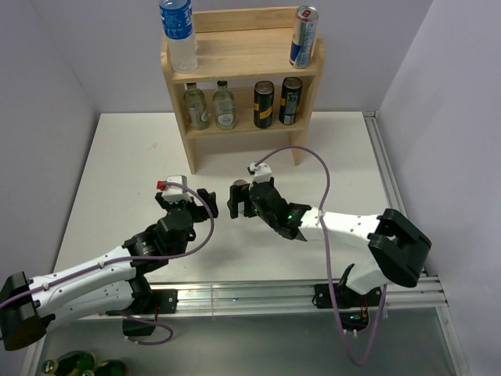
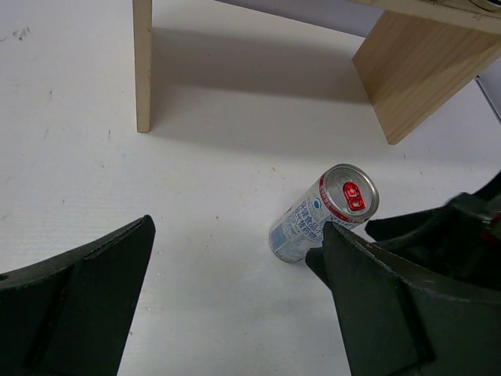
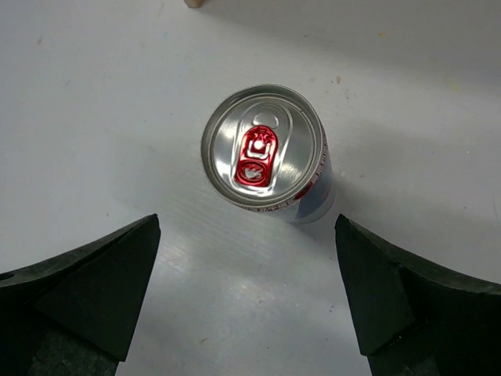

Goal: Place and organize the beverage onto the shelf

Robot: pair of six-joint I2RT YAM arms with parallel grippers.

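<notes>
A silver and blue can with a red tab (image 3: 262, 149) stands upright on the white table. It lies just ahead of my right gripper (image 3: 246, 227), which is open and not touching it. In the top view the can (image 1: 239, 186) is mostly hidden by the right gripper (image 1: 246, 197). My left gripper (image 1: 188, 199) is open and empty to the can's left. In the left wrist view the can (image 2: 322, 215) is just beyond the right finger of the left gripper (image 2: 235, 235). The wooden shelf (image 1: 235, 55) stands at the back.
On the shelf's top are a water bottle (image 1: 179, 33) and a blue-silver can (image 1: 304, 36). The lower tier holds two glass bottles (image 1: 210, 106) and two dark cans (image 1: 277, 103). The shelf's legs (image 2: 142, 66) stand close ahead. Green bottles (image 1: 74, 364) lie below the table's near edge.
</notes>
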